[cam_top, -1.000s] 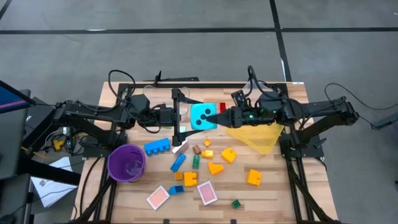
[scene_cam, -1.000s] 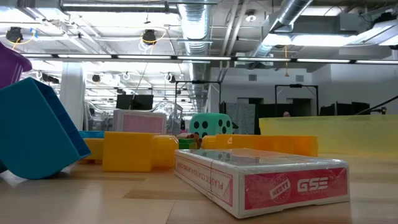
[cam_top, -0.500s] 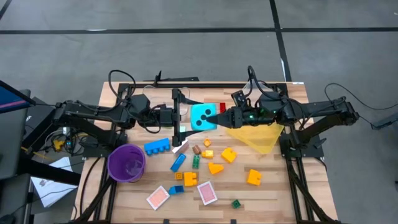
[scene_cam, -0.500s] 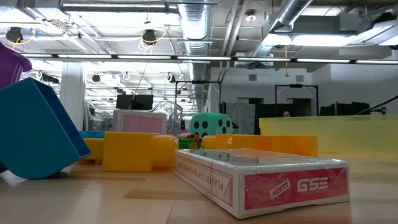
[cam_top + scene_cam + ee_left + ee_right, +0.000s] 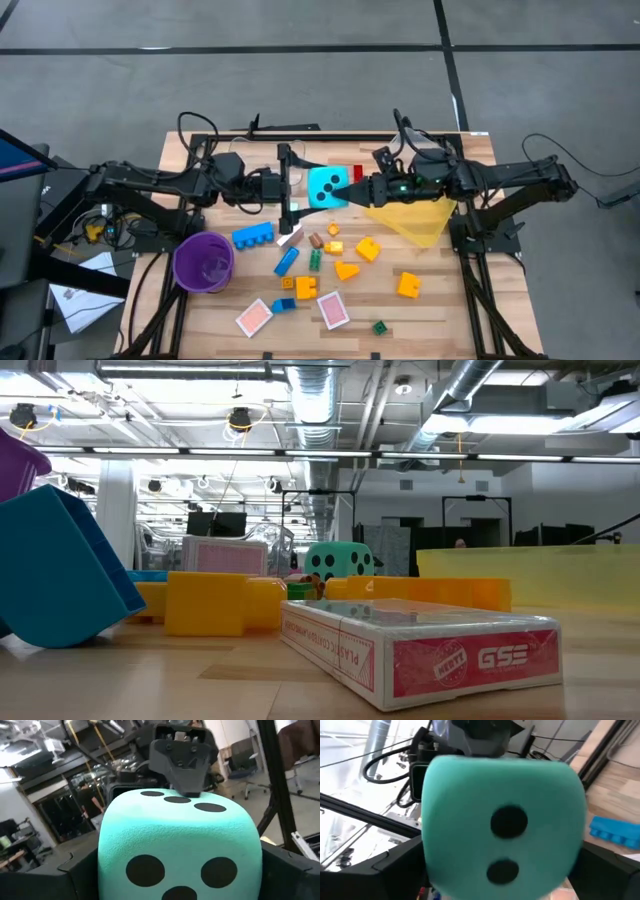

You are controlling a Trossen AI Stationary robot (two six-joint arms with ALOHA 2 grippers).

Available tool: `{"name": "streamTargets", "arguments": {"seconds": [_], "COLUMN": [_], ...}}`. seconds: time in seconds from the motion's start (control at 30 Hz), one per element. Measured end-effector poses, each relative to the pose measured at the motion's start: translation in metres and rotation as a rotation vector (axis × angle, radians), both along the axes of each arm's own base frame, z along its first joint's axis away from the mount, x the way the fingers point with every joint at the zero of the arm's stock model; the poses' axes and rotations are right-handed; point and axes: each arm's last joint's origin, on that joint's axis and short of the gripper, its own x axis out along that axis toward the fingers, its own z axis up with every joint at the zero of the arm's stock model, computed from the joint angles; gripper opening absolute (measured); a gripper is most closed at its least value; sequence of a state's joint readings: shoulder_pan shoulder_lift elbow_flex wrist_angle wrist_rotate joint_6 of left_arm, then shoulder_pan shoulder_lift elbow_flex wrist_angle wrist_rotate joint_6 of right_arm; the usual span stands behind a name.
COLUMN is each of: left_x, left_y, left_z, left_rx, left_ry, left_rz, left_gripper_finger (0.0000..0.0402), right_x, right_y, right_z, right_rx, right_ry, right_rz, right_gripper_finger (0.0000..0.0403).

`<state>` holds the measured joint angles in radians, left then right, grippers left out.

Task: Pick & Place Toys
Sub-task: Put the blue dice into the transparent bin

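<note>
Right now, near edge: I see two pink cards point(image 5: 254, 317) and a small green brick point(image 5: 380, 326) lying closest to me, well apart from both arms.
Middle of table: yellow bricks point(image 5: 408, 285), blue bricks point(image 5: 253, 235) and a few orange and green ones are scattered between the cup point(image 5: 204, 262) and the bin point(image 5: 415, 217).
Die: it point(image 5: 323, 186) sits up between the two grippers at the far middle of the table, just beside the bin's corner.
Left gripper: it point(image 5: 296, 190) reaches in from the left, fingers either side of the die in its wrist view; I judge it clamped on the die.
Right gripper: it point(image 5: 352, 189) meets the die from the other side, its fingers flanking it too, but I read it as open, no longer gripping.
Step in hand: I judge this a handover of the die, only the left arm holding now.
Next move: one gripper must let go before the other carries the die off; if both pull, it may slip or tear free.
Far side: a red brick point(image 5: 358, 173) lies just behind the die.
</note>
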<state>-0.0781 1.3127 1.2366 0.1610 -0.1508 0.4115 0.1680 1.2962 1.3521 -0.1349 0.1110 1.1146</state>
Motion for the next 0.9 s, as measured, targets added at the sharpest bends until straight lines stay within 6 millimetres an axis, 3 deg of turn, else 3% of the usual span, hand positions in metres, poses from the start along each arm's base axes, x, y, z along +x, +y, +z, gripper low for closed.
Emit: {"name": "streamTargets", "arguments": {"seconds": [0.23, 0.47, 0.9], "left_x": [-0.014, -0.032, -0.068], "left_y": [0.004, 0.021, 0.057], "left_z": [0.001, -0.008, -0.015], "left_rx": [0.015, 0.038, -0.311], "left_ry": [0.076, 0.251, 0.332], "left_rz": [0.088, 0.326, 0.585], "left_gripper_finger": [0.0363, 0.0363, 0.0363], "right_x": [-0.001, -0.009, -0.021], "right_y": [0.000, 0.007, 0.007], "right_z": [-0.004, 0.001, -0.016], "right_rx": [-0.007, -0.016, -0.024], "right_ry": [0.042, 0.029, 0.242], "right_rz": [-0.011, 0.047, -0.005], "right_gripper_finger": [0.0399, 0.0398, 0.0399]}}
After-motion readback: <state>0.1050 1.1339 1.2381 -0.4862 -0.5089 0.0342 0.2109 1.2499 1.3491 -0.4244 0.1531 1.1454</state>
